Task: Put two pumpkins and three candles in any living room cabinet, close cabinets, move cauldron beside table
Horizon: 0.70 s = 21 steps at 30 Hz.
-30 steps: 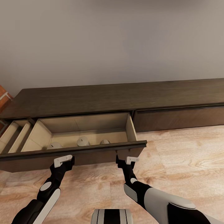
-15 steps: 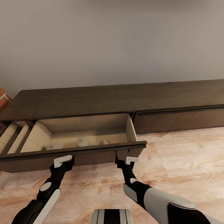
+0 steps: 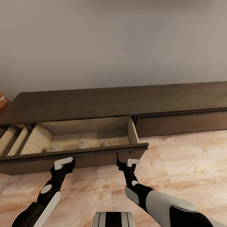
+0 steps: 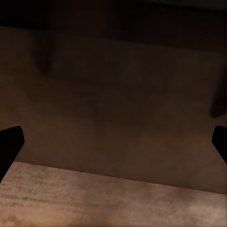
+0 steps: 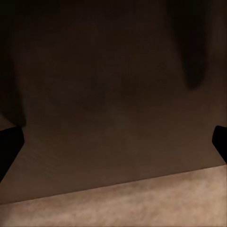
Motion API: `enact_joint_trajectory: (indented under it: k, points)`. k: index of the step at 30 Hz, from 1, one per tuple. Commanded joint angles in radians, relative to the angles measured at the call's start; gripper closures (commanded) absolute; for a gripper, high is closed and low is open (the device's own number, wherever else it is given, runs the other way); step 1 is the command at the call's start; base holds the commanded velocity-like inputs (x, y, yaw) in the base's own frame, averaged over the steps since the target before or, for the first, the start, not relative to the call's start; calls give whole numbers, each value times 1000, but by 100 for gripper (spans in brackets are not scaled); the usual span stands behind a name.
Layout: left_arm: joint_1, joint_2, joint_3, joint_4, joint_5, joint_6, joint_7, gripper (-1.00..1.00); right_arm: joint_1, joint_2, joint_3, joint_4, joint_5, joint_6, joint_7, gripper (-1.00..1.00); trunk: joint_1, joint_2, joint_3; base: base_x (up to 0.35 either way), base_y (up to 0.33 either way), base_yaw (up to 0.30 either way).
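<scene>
Head view has the cabinet [image 3: 126, 101] running long from left to right against the wall, with one wide drawer [image 3: 75, 157] pulled out toward the robot. Three candles [image 3: 84, 144] stand in a row on the drawer's pale floor, close behind its front panel. Both arms reach forward: the left gripper [image 3: 64, 163] and the right gripper [image 3: 129, 162] sit just in front of that panel, spaced along its length, the right one near the drawer's right end. In the wrist views the dark fingertips [image 4: 10, 142] stand far apart at the frame edges with brown wood between them, so both grippers look open and hold nothing. The panel's long axis lies across the line of both arms, so a straight forward push from the two together would likely slide the drawer shut.
</scene>
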Motion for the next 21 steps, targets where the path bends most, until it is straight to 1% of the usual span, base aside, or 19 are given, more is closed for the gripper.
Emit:
enact_joint_trajectory:
  k: [1, 16, 21]
  points:
    - [-1, 1, -3, -2, 5, 3, 8, -100, -1, 0, 7, -1, -3, -2, -9, -100, 0, 0, -1, 45, 0, 0]
    - [0, 1, 6, -8, 6, 3, 8, -100, -1, 0, 5, -2, -5, -2, -9, -100, 0, 0, -1, 159, 0, 0]
    - [-1, 1, 6, -8, 6, 3, 8, -100, -1, 0, 5, -2, -5, 2, -9, -100, 0, 0, -1, 42, 0, 0]
